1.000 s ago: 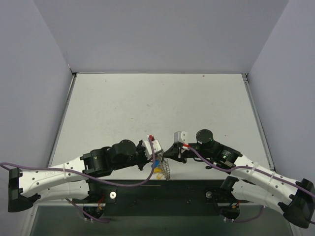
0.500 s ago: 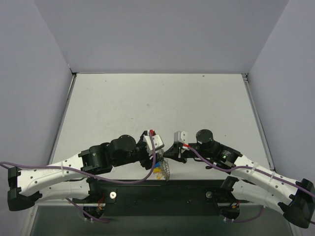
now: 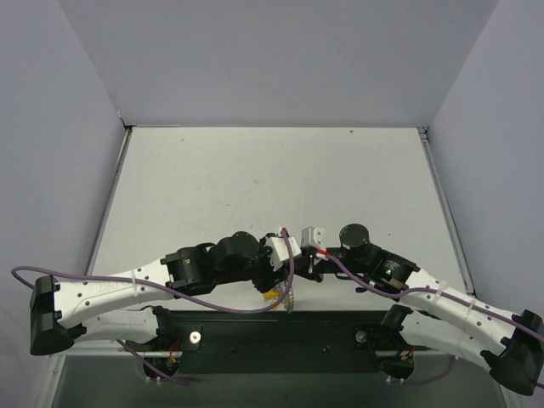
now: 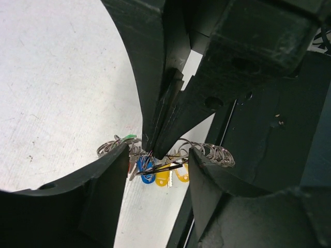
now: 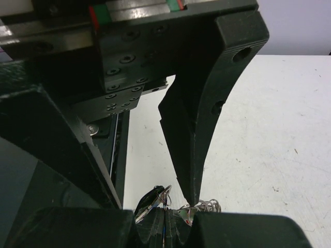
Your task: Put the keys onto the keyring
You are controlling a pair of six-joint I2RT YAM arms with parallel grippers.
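The keyring (image 4: 213,153) is a silvery coiled ring hanging just over the table's near edge; in the top view the keyring (image 3: 289,299) shows below both grippers. Blue and yellow keys (image 4: 155,174) dangle from it, with a green one (image 4: 130,137) behind; the yellow keys (image 3: 271,295) also show from above. My right gripper (image 5: 166,216) is shut, pinching the ring's wire at its tip (image 4: 153,150). My left gripper (image 4: 160,154) is open, one finger on each side of that tip and the ring. One of its fingers (image 5: 192,155) points down at the coil (image 5: 208,206).
The black base rail (image 3: 280,327) runs along the near edge right under the keys. The white tabletop (image 3: 272,187) stretches away behind the grippers, walled in grey on three sides. Both arms meet at the centre front.
My left gripper has gone from shut to open and has moved right, up against the right gripper. The right gripper, ring and keys have stayed in place.
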